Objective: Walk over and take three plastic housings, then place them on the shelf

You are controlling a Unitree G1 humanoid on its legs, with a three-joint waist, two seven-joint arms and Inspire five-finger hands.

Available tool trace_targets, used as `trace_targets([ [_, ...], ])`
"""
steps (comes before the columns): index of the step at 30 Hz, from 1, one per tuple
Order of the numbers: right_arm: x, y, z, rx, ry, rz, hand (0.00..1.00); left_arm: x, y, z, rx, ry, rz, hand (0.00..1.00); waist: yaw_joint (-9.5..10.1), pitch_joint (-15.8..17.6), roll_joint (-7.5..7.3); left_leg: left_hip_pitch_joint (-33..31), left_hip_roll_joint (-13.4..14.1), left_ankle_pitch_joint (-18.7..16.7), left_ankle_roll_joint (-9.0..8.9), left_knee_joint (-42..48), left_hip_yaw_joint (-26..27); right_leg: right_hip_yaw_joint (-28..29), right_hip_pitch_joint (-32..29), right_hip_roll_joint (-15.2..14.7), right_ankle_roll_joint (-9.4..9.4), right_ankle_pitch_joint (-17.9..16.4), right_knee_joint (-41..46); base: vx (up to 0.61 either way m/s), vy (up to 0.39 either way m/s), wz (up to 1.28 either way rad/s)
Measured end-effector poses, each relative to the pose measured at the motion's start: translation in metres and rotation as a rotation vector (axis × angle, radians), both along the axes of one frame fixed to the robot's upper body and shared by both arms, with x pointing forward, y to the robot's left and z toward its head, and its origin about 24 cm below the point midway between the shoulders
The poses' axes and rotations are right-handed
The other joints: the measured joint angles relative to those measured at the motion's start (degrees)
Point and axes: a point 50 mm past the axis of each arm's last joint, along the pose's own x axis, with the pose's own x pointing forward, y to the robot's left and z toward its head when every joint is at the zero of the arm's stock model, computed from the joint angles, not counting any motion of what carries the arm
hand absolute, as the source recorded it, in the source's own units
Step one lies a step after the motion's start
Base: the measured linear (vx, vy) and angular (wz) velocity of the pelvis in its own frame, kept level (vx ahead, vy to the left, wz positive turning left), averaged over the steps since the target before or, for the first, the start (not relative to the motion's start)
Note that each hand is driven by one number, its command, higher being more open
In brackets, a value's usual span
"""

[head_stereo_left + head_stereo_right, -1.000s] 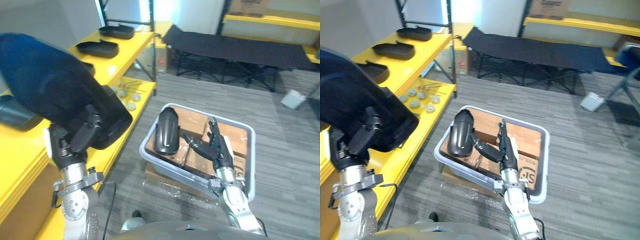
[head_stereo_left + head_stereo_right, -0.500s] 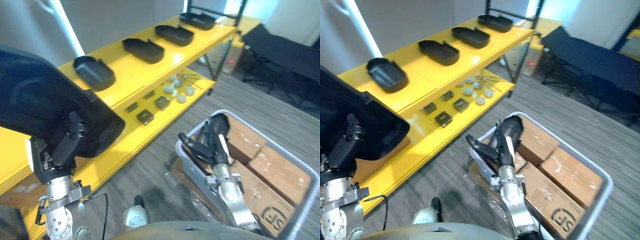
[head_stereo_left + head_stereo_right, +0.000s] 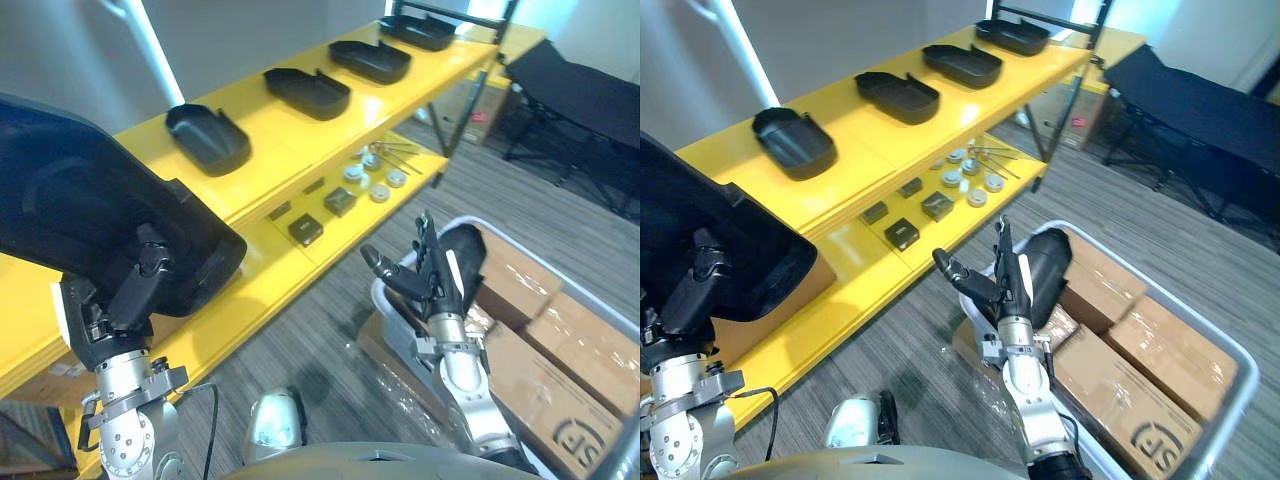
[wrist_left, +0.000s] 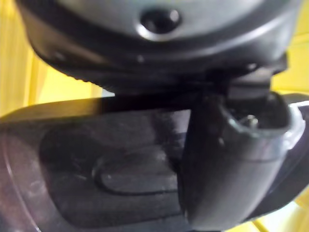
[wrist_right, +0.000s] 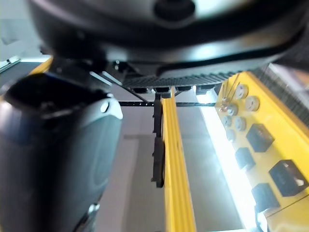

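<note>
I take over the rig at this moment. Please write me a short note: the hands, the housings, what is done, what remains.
Left hand: shut on a large black housing, raised beside the yellow shelf.
Right hand: open, empty, near the grey bin.
Done: four more housings lie in a row on the shelf's top board. Another housing lies in the bin.
Left: set the held housing on the shelf.

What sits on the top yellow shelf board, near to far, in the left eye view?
nearest housing → second housing → third housing → farthest housing. The left hand holds another, the held housing, in front.
</note>
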Motion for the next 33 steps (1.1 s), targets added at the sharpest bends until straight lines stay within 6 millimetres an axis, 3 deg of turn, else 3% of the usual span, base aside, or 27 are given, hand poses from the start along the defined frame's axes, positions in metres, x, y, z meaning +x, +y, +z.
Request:
trace_targets([
  [1, 0.001, -0.001, 0.003, 0.006, -0.026, -0.01, 1.0, 0.002, 0.0, 0.001, 0.001, -0.008, -0.002, 0.0, -0.36, -0.1, 0.12, -0.18, -2.1, 0.0, 1.01, -0.21, -2.38, 2.52, -2.21, -2.85, -5.42, 3.45, 6.7, 0.21, 0.288, 1.24],
  [2, 0.001, -0.005, 0.006, 0.014, -0.05, -0.033, 1.0, 0.005, 0.001, 0.005, 0.027, -0.022, -0.002, 0.0, -0.68, -0.42, 0.58, 0.2, -3.89, -0.11, 1.79, -2.03, -5.12, 9.17, -5.31, -3.61, -11.9, 9.78, 12.52, 0.18, 0.26, 1.36],
  [3, 0.001, -0.006, 0.008, 0.017, -0.068, -0.039, 1.0, 0.007, 0.003, 0.009, 0.059, -0.031, 0.002, 0.0, -0.95, -0.47, 0.48, 0.59, -4.83, -0.05, 1.98, -3.33, -6.6, 13.38, -7.1, -3.34, -11.75, 12.73, 15.38, 0.23, 0.221, 1.39],
  [4, 0.005, -0.004, 0.014, 0.039, -0.115, -0.041, 1.0, 0.014, 0.007, 0.018, 0.103, -0.067, 0.011, 0.0, -1.33, -0.46, 0.03, 1.09, -5.91, 0.81, 3.1, -5.65, -10.48, 21.06, -11.69, -0.26, -8.21, 9.02, 22.21, 0.22, 0.082, 1.51],
  [5, 0.01, -0.005, 0.025, 0.079, -0.177, -0.027, 1.0, 0.023, 0.01, 0.027, 0.109, -0.118, 0.025, 0.0, -1.8, -0.32, -0.25, 3.5, -7.37, 1.89, 4.09, -8.91, -14.22, 24.7, -15.16, 4.71, -7.91, 1.58, 25.77, 0.23, 0.063, 1.42],
  [7, 0.016, -0.005, 0.033, 0.112, -0.22, -0.014, 1.0, 0.027, 0.01, 0.031, 0.102, -0.147, 0.034, 0.0, -1.97, -0.12, 0.14, 6.52, -8.69, 2.3, 4.23, -11.72, -16.23, 24.81, -16.99, 7.55, -8.63, -2.36, 24.37, 0.28, 0.087, 0.86],
  [8, 0.023, -0.007, 0.046, 0.136, -0.277, -0.011, 1.0, 0.032, 0.008, 0.035, 0.095, -0.177, 0.033, 0.0, -2.13, -0.25, 0.13, 8.88, -9.58, 2.49, 4.09, -13.57, -17.8, 25.49, -19.87, 10.23, -8.92, -4.86, 20.81, 0.34, 0.08, 0.92],
  [9, 0.026, -0.011, 0.061, 0.151, -0.346, -0.019, 1.0, 0.037, 0.005, 0.04, 0.092, -0.204, 0.019, 0.0, -2.44, -0.56, 0.52, 9.46, -10.0, 2.41, 3.39, -14.13, -19.5, 28.33, -23.23, 13.5, -8.52, -5.27, 15.12, 0.27, 0.038, 1.0],
  [12, 0.026, -0.023, 0.088, 0.147, -0.484, -0.059, 1.0, 0.047, -0.001, 0.039, 0.109, -0.202, -0.017, 0.0, -3.94, -0.85, 0.21, 11.3, -11.4, 2.02, 2.64, -14.45, -24.51, 35.0, -27.9, 16.3, -6.62, -3.68, 6.21, 0.27, -0.021, 1.24],
  [14, 0.026, -0.027, 0.098, 0.155, -0.534, -0.08, 1.0, 0.049, -0.002, 0.035, 0.132, -0.168, -0.032, 0.0, -4.35, -1.69, -0.99, 13.08, -11.97, 1.39, 1.6, -15.33, -24.74, 35.64, -27.25, 16.43, -6.29, 0.51, 0.1, 0.42, -0.159, 1.09],
  [15, 0.029, -0.028, 0.104, 0.154, -0.558, -0.079, 1.0, 0.048, 0.001, 0.034, 0.14, -0.162, -0.024, 0.0, -3.98, -2.77, -2.73, 12.93, -12.6, 0.48, 0.27, -14.99, -24.1, 35.59, -26.64, 16.65, -7.98, 6.78, -4.93, 0.46, -0.24, 0.59],
  [18, 0.034, -0.033, 0.117, 0.093, -0.604, -0.043, 1.0, 0.045, 0.002, 0.026, 0.113, -0.132, -0.012, 0.0, -3.14, -3.52, 0.02, 12.91, -8.6, -2.68, -3.11, -11.31, -21.82, 32.83, -19.71, 21.07, -9.82, 10.99, -15.57, 0.3, -0.149, 0.23],
  [21, 0.032, -0.045, 0.122, 0.042, -0.625, -0.051, 1.0, 0.048, -0.001, 0.029, 0.135, -0.145, -0.056, 0.0, -3.76, -3.78, 0.6, 11.88, -7.12, -3.3, -4.07, -8.1, -17.58, 31.23, -15.75, 22.16, -10.13, 11.3, -20.23, 0.25, -0.088, 0.22],
  [22, 0.028, -0.052, 0.127, 0.036, -0.648, -0.074, 1.0, 0.049, -0.003, 0.03, 0.147, -0.151, -0.079, 0.0, -4.07, -4.15, 1.18, 11.3, -6.24, -4.42, -4.05, -8.75, -15.55, 30.95, -15.46, 22.22, -10.14, 11.3, -20.67, 0.13, -0.017, 0.24],
  [23, 0.025, -0.059, 0.133, 0.035, -0.678, -0.098, 1.0, 0.05, -0.006, 0.031, 0.152, -0.162, -0.098, 0.0, -4.61, -4.4, 2.39, 12.39, -4.87, -2.72, -3.39, -12.92, -14.04, 30.75, -15.52, 22.84, -10.11, 11.27, -20.66, 0.12, 0.004, 0.13],
  [26, 0.016, -0.067, 0.14, 0.061, -0.716, -0.109, 1.0, 0.049, -0.007, 0.034, 0.145, -0.183, -0.094, 0.0, -4.83, -4.45, 2.81, 13.79, -5.7, -2.38, -2.98, -13.88, -13.16, 31.09, -14.92, 22.3, -10.06, 11.24, -20.91, 0.09, 0.067, -0.07],
  [32, -0.009, -0.066, 0.139, 0.067, -0.729, -0.062, 1.0, 0.039, -0.011, 0.039, 0.129, -0.215, -0.09, 0.0, -5.88, -4.82, 3.46, 14.89, -7.34, -2.34, -3.02, -11.54, -12.11, 30.0, -11.03, 20.57, -9.83, 11.34, -22.81, 0.07, 0.088, 0.09],
  [33, -0.013, -0.068, 0.137, 0.057, -0.718, -0.059, 1.0, 0.038, -0.013, 0.042, 0.135, -0.234, -0.101, 0.0, -6.97, -4.83, 3.56, 14.33, -7.6, -1.89, -3.5, -11.31, -9.92, 28.41, -10.95, 19.88, -9.58, 11.17, -22.5, 0.03, 0.081, 0.65],
])
